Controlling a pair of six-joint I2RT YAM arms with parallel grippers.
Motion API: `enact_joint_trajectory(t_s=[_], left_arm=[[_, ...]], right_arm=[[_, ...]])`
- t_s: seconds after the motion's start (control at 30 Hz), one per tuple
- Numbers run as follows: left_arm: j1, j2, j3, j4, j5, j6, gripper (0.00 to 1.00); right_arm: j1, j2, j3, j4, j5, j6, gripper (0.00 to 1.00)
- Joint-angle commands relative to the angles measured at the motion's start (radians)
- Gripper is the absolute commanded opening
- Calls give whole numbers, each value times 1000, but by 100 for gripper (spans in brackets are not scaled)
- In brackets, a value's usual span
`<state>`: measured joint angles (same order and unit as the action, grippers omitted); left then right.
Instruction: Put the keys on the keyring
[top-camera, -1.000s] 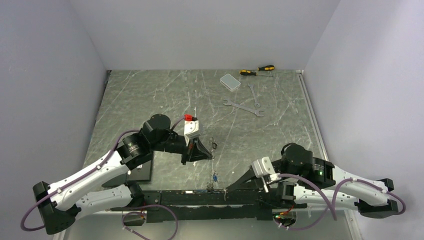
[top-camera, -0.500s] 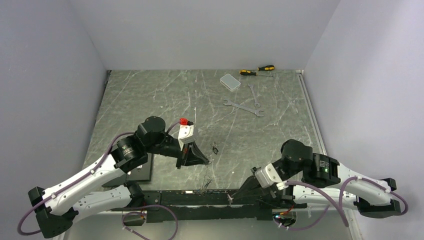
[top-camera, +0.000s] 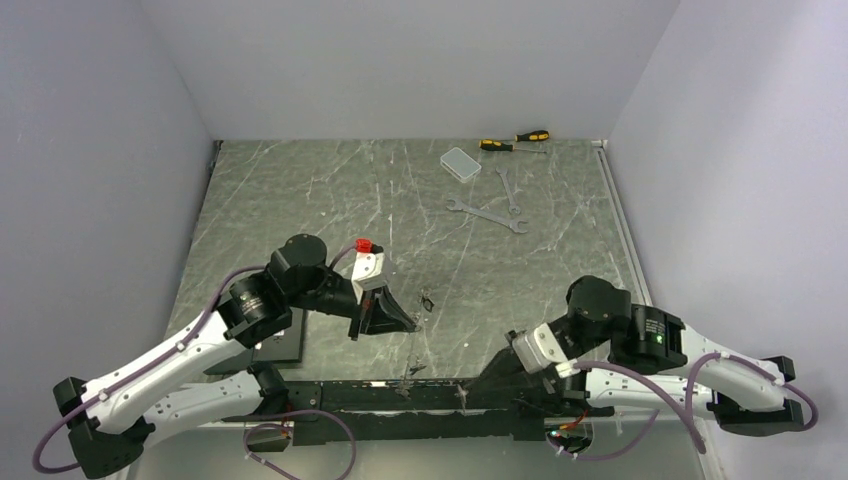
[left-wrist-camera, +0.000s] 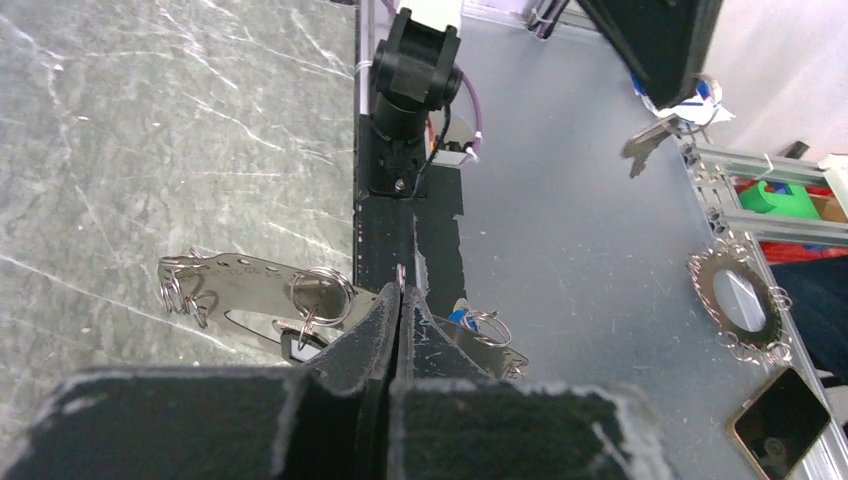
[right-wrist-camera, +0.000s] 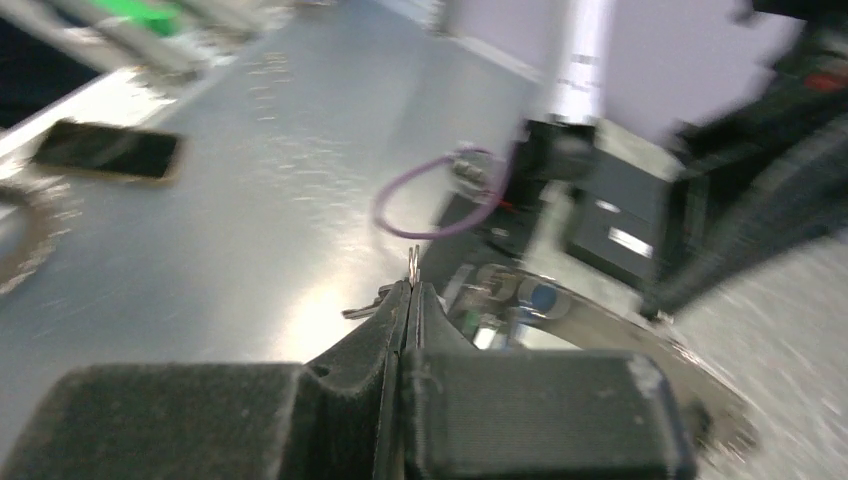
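The right gripper (top-camera: 462, 393) is nearest, low over the black rail (top-camera: 350, 400) at the near edge of the tabletop (top-camera: 300, 190). Its two fingers are pressed tight together. Its own camera is blurry, but a thin bit of metal pokes up from between the fingertips. That metal is a key (top-camera: 413, 345), so this gripper has hold of it.

A small bunch of keys (top-camera: 410, 372) sits just to the left of that gripper's tip, close to the rail. One key has a blue head.

From the bunch, the keyring runs as a thin silver line away from the rail, up to the left gripper (top-camera: 410, 322). This gripper is squeezed shut too, and its own camera shows the keyring's end sticking out between the fingertips. So the keyring is held by the left gripper only, and the keys are at the end nearer the right gripper.

A little dark piece (top-camera: 428, 300) lies just right of the left gripper. It is too small to tell what it is.

Far back on the tabletop lie two wrenches (top-camera: 487, 213), a small pale box (top-camera: 460, 163) and two screwdrivers (top-camera: 515, 140) with yellow and black handles.
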<state>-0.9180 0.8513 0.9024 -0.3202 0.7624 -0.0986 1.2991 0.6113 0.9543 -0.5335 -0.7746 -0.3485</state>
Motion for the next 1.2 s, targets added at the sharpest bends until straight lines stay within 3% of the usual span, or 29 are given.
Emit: enact_joint_trajectory(t_s=[0.0,0.1,0.23,0.43,1.17], left_arm=[[-5,-37,-7,44,-46,-7,0],[-4,-52,-30,68,-135,-24,0],[-5,-56,-77,158,-209,-63,0],[-4,12,-90,263,-263,-96,0],[-4,94,-66,272,-310,-119,0]], right_arm=[[-3,-33,-37,162,393,68,0],[-3,-21,-89,243,696,90,0],[-3,52,-109,267,917,115,0],[-3,96,-165,338,960,124,0],[42,196,-173,311,1123,30,0]])
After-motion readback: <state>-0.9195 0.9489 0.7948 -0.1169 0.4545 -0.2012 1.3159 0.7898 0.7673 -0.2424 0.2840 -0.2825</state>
